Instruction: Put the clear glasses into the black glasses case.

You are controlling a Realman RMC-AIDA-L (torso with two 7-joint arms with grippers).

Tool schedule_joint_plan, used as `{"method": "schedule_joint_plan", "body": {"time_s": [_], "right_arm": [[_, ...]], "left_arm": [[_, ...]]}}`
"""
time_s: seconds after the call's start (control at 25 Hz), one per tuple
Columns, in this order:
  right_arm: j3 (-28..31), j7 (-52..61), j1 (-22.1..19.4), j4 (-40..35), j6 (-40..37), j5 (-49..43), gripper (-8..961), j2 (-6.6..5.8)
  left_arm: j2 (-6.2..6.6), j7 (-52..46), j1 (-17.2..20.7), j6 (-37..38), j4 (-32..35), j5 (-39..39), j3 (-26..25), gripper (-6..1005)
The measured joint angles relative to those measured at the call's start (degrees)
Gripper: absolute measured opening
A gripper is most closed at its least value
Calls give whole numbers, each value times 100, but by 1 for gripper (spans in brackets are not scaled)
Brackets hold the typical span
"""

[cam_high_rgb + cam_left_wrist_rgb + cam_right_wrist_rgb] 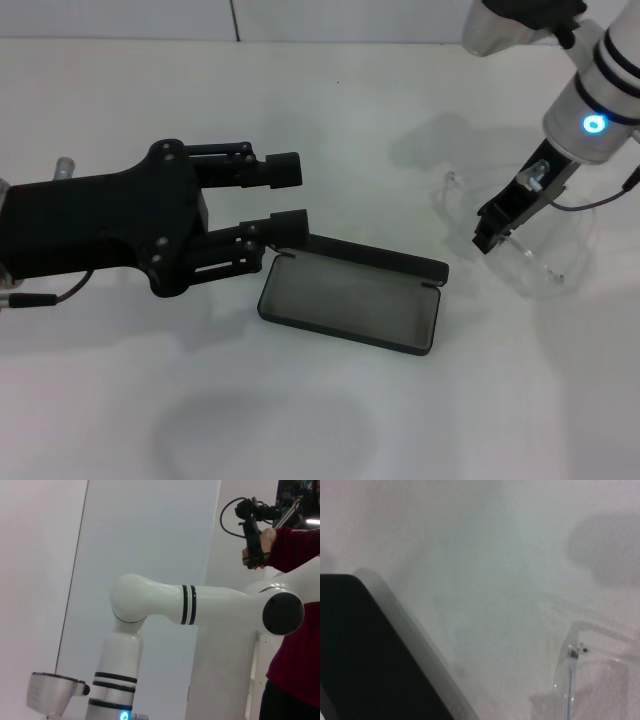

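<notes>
On white table, black glasses case open — grey lining, clear glasses under right claw, grip unclear, left claw spread, empty.

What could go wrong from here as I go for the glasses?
The right gripper is down at the clear glasses, which are hard to see on the white table, so a grasp may slip. The left gripper hovers, open, by the open black glasses case; it is too high to nudge the lid.
</notes>
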Motion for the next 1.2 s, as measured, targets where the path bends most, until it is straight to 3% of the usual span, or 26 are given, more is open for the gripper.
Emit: {"method": "schedule_joint_plan", "body": {"time_s": [0.4, 0.68, 1.2], "right_arm": [[1, -24, -763, -1583, -656, 75, 148, 4], [60, -377, -1217, -2485, -1051, 343, 135, -65], [192, -715, -1201, -4064, -1718, 1247, 115, -380]], "left_arm": [[5, -42, 19, 9, 3, -38, -3, 503], [-22, -59, -21, 8, 6, -141, -17, 503], [0, -110, 99, 7, 12, -401, -18, 503]]}}
